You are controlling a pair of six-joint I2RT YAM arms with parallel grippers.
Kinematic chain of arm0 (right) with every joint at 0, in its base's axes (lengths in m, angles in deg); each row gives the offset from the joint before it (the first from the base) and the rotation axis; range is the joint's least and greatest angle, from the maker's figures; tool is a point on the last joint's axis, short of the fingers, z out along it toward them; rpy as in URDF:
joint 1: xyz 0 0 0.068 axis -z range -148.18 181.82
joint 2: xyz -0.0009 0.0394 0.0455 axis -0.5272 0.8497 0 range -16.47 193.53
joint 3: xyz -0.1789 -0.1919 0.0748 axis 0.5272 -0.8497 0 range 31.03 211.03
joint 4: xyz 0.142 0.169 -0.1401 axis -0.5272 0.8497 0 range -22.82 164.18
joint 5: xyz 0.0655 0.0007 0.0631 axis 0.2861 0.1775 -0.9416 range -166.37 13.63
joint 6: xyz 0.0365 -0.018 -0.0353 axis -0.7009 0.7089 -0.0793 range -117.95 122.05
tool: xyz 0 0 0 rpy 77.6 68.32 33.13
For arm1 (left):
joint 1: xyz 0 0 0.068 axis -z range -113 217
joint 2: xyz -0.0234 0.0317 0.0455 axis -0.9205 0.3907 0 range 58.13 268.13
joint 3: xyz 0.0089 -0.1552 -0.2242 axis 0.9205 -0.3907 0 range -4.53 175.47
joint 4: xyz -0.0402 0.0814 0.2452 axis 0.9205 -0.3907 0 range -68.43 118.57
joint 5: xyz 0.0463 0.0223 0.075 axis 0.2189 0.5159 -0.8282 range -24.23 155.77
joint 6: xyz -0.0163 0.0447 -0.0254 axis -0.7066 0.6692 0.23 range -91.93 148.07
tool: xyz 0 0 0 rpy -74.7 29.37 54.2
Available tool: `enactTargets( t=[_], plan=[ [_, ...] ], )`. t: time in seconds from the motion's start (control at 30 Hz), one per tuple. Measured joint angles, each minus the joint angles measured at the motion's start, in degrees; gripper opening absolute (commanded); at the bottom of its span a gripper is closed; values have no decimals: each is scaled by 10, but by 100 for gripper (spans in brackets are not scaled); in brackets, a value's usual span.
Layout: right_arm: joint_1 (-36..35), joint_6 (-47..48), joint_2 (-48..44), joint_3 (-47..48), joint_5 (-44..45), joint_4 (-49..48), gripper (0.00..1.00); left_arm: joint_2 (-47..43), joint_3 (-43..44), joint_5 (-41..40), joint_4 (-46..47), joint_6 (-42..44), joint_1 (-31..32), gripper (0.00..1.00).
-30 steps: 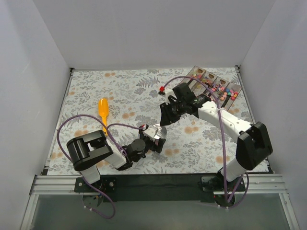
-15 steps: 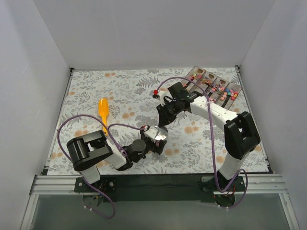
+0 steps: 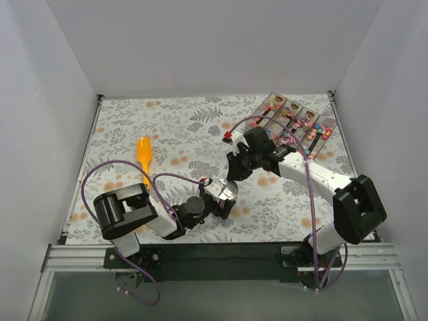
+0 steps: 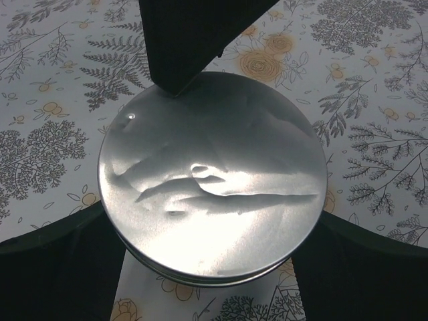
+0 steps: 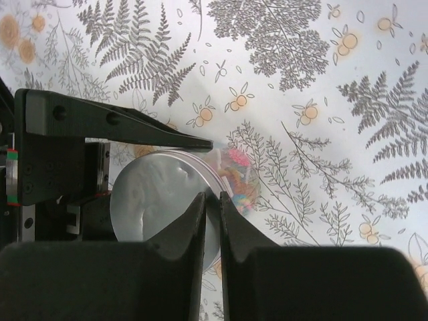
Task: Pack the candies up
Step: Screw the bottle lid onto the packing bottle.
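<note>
Left pincer [image 4: 211, 261] clamps jar [image 3: 225, 190]; right pincer [image 5: 212, 204] almost clenched at lid [image 4: 214, 167] rim, grip uncertain. Candies [image 5: 238, 176] inside jar, more in tray [image 3: 275, 100]. Risk: rim slips, jar tips, candies spill.

Nothing can be read: the round silver-lidded tin [image 4: 214, 180] near six o'clock and the floral tablecloth [image 3: 180, 127] carry no writing.

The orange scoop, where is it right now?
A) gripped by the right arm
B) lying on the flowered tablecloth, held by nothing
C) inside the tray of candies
B: the orange scoop lies by itself on the tablecloth, at the left side.
</note>
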Motion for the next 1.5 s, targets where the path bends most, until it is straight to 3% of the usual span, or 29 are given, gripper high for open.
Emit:
enactTargets(
  t=[0.17,0.37,0.53,0.67,0.83,0.97,1.23,1.5],
  plan=[
    [-7,-92,-68,-77,53,-57,17,-1,0,8,-1,0,2,63],
    [-13,-181,-137,-136,89,-58,17,-2,0,-4,-3,-3,1,63],
    [-75,-257,-165,-184,3,13,16,5,14,-48,-15,-19,-24,63],
    [-69,-277,-169,-194,-3,60,18,5,13,-57,-15,-23,-29,63],
    [7,-243,-167,-164,3,87,29,5,5,-52,-3,-22,-29,63],
    [26,-172,-105,-54,2,112,40,5,1,-43,4,-22,-30,63],
    [26,-47,64,150,-39,121,41,5,1,-28,6,-15,-30,63],
    [26,16,157,186,-63,151,39,5,1,-16,6,-10,-30,63]
  ],
)
